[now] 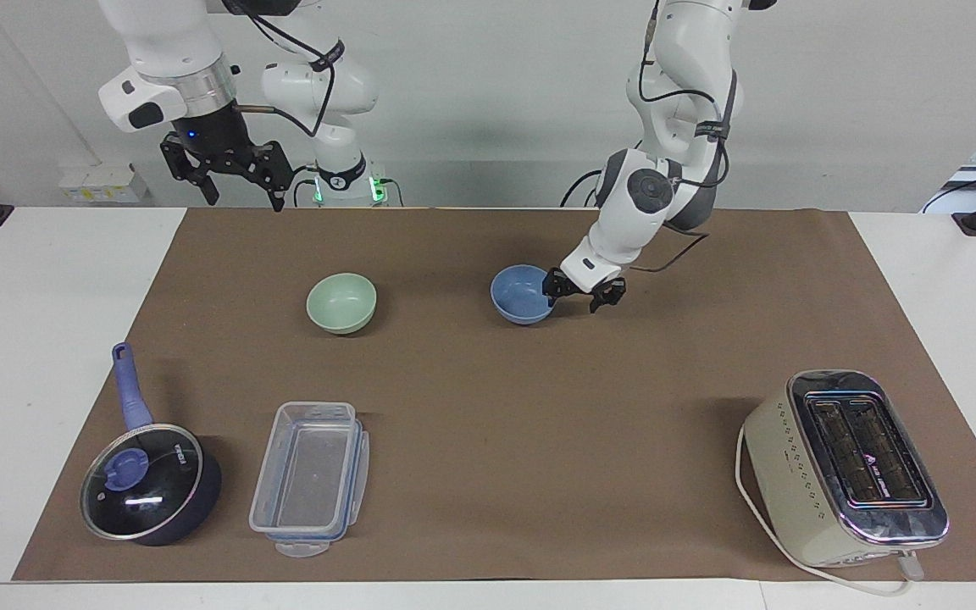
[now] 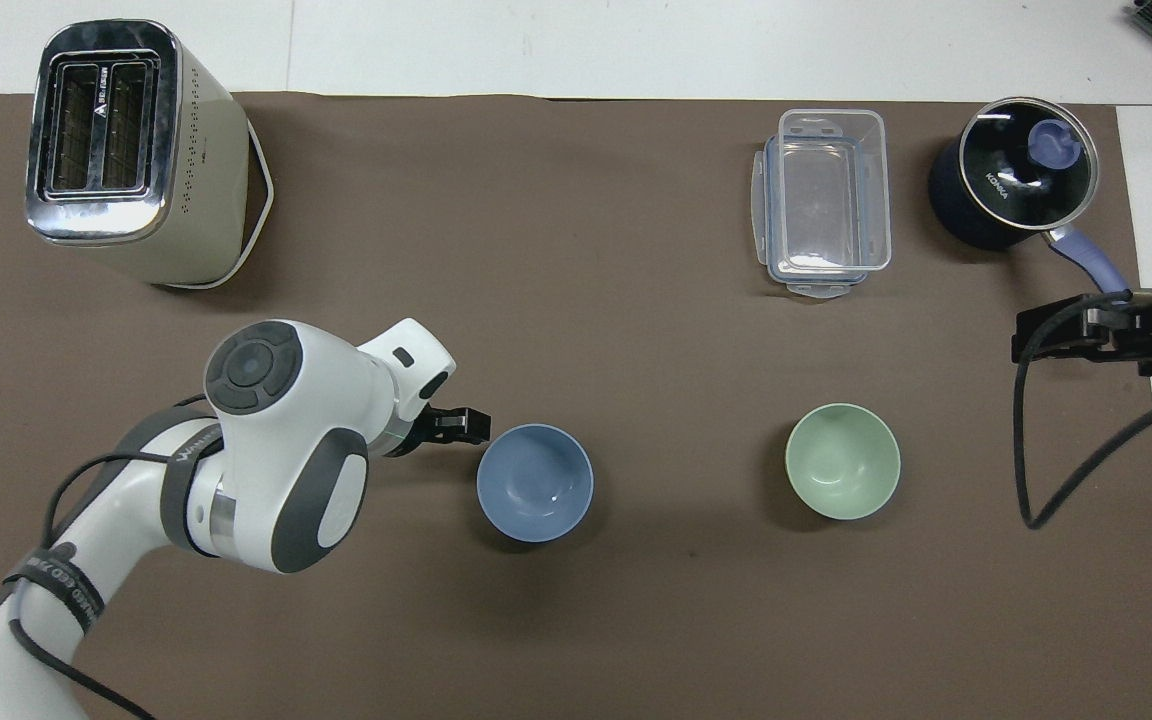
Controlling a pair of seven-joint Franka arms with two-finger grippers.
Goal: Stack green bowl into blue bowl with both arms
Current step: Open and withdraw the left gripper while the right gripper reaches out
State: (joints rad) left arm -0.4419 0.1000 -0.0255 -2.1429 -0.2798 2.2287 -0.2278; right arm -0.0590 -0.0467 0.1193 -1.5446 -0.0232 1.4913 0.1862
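The blue bowl [image 1: 522, 294] [image 2: 535, 482] stands upright on the brown mat, near the middle. My left gripper [image 1: 577, 298] [image 2: 471, 432] hangs open just beside it, toward the left arm's end, low over the mat and clear of the rim, holding nothing. The green bowl [image 1: 341, 302] [image 2: 843, 461] sits upright beside the blue one, toward the right arm's end, a bowl's width or two away. My right gripper [image 1: 244, 202] [image 2: 1066, 335] waits open and high over the right arm's end of the mat, with nothing in it.
A cream toaster [image 1: 844, 466] [image 2: 126, 150] stands farthest from the robots at the left arm's end. A clear plastic container [image 1: 310, 474] [image 2: 826, 200] and a dark lidded pan [image 1: 149, 491] [image 2: 1011, 185] with a blue handle lie farther out than the green bowl.
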